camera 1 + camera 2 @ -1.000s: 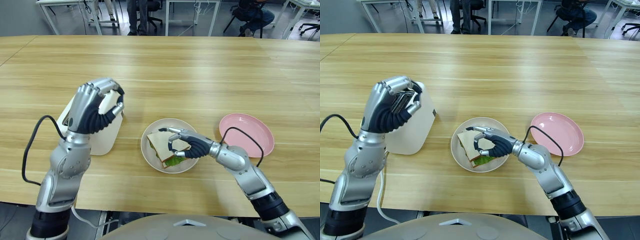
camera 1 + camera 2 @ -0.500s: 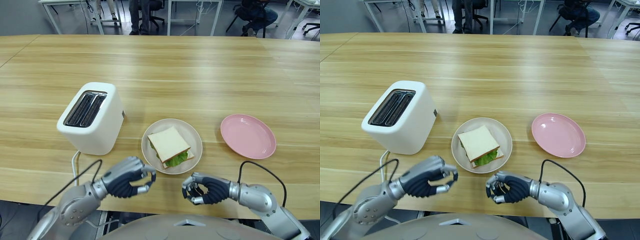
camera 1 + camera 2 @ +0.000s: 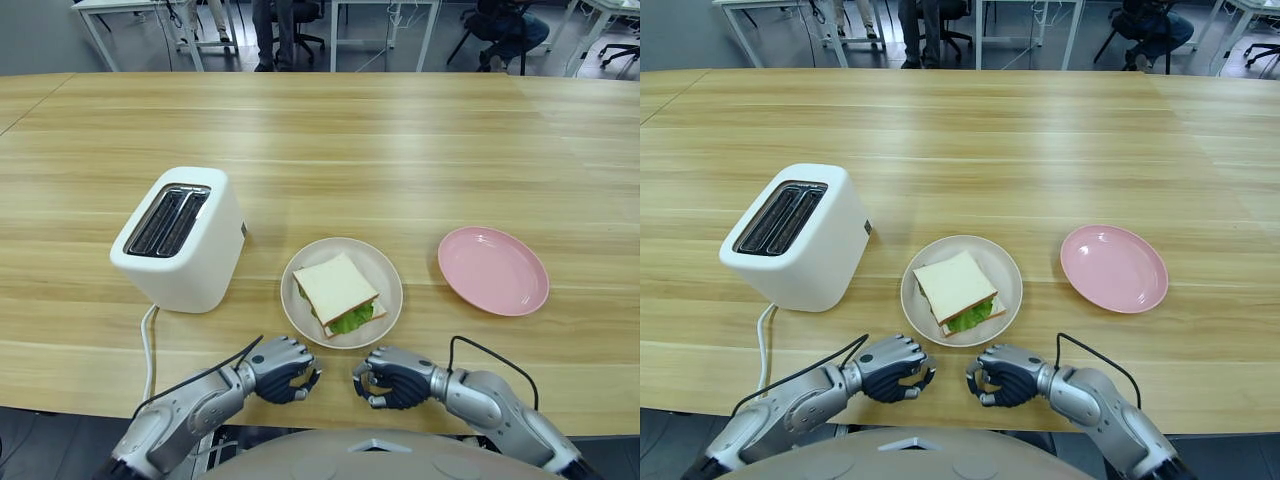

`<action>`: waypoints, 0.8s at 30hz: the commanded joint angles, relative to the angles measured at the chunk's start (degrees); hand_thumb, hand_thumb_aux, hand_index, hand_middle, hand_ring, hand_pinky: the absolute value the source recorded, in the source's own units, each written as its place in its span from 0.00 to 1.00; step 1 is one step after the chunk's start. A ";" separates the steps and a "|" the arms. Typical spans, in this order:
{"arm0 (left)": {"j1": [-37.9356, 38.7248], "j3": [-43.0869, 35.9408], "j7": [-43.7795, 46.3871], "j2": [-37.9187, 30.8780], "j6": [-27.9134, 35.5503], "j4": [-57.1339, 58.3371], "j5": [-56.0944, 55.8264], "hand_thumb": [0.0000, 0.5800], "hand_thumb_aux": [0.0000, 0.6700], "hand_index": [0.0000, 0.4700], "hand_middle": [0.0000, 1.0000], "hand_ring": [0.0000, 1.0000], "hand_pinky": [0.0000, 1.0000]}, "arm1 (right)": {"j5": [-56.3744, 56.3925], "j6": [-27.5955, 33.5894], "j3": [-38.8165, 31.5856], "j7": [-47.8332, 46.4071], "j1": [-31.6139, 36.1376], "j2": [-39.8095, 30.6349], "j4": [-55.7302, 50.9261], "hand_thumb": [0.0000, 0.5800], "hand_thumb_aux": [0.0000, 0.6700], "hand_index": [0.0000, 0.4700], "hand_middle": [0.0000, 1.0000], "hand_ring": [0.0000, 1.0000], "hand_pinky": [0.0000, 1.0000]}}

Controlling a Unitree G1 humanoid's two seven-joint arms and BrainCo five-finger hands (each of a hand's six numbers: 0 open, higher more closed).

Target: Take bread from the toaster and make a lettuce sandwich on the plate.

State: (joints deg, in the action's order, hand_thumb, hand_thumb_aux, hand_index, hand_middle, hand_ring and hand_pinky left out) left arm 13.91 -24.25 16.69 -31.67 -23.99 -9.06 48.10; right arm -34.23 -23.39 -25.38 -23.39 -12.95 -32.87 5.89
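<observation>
A sandwich [image 3: 338, 293] of two bread slices with green lettuce between them lies on the beige plate [image 3: 383, 270] in the middle of the table. The white toaster [image 3: 178, 237] stands to the plate's left, its two slots empty. My left hand [image 3: 279, 368] rests at the table's near edge, just below the plate, with its fingers curled and nothing in them. My right hand [image 3: 393, 377] sits beside it, a little to the right, also curled and holding nothing. Both hands are apart from the plate.
An empty pink plate [image 3: 493, 270] lies to the right of the beige one. The toaster's white cord [image 3: 151, 345] runs down to the near edge by my left arm. Bare wooden tabletop stretches behind the toaster and plates.
A second ago my left hand was up at the toaster and my right hand was on the sandwich. Both have drawn back to the near edge and moved closer together, fingers curled.
</observation>
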 commanded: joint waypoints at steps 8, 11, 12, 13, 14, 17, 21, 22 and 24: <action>-12.72 -2.30 -6.27 3.98 5.20 11.76 7.30 1.00 1.00 0.98 1.00 1.00 1.00 | -13.05 2.29 -4.14 12.63 13.49 6.75 -14.64 1.00 1.00 0.98 1.00 1.00 1.00; -18.10 -3.07 -9.06 4.92 6.38 17.18 8.90 1.00 1.00 0.98 1.00 1.00 1.00 | -15.41 2.83 -4.62 16.69 18.56 8.12 -19.41 1.00 1.00 0.98 1.00 1.00 1.00; -19.94 -3.30 -10.22 5.21 6.57 19.09 9.38 1.00 1.00 0.98 1.00 1.00 1.00 | -15.90 2.95 -4.75 17.97 20.28 8.58 -21.07 1.00 1.00 0.98 1.00 1.00 1.00; -21.99 -3.35 -11.45 5.69 6.64 21.52 9.40 1.00 1.00 0.98 1.00 1.00 1.00 | -16.24 3.04 -4.86 19.04 22.17 9.14 -22.86 1.00 1.00 0.98 1.00 1.00 1.00; -24.03 -3.58 -12.74 5.99 6.87 24.02 9.91 1.00 1.00 0.98 1.00 1.00 1.00 | -16.39 3.17 -4.91 20.13 23.88 9.74 -24.61 1.00 1.00 0.98 1.00 1.00 1.00; -30.05 -4.27 -16.63 6.88 6.89 31.70 10.23 1.00 1.00 0.98 1.00 1.00 1.00 | -17.14 3.42 -5.44 22.86 28.58 11.31 -29.84 1.00 1.00 0.98 1.00 1.00 1.00; -35.92 -5.11 -20.81 7.90 5.78 39.30 9.31 1.00 1.00 0.98 1.00 1.00 1.00 | -17.12 3.40 -6.19 25.14 32.76 12.61 -34.78 1.00 1.00 0.98 1.00 1.00 1.00; -37.03 -5.35 -21.32 8.00 5.49 40.73 9.06 1.00 1.00 0.98 1.00 1.00 1.00 | -17.08 3.40 -6.39 25.54 33.39 12.74 -35.43 1.00 1.00 0.98 1.00 1.00 1.00; -38.67 -5.66 -22.42 8.20 4.98 42.85 8.48 1.00 1.00 0.98 1.00 1.00 1.00 | -16.94 3.37 -6.73 26.06 34.22 12.87 -36.32 1.00 1.00 0.98 1.00 1.00 1.00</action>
State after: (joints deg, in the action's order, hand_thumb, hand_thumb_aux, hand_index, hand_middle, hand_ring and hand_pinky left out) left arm -23.86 -28.97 -4.64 -23.45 -18.56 31.09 57.33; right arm -50.79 -20.27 -31.33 2.07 20.61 -20.03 -28.78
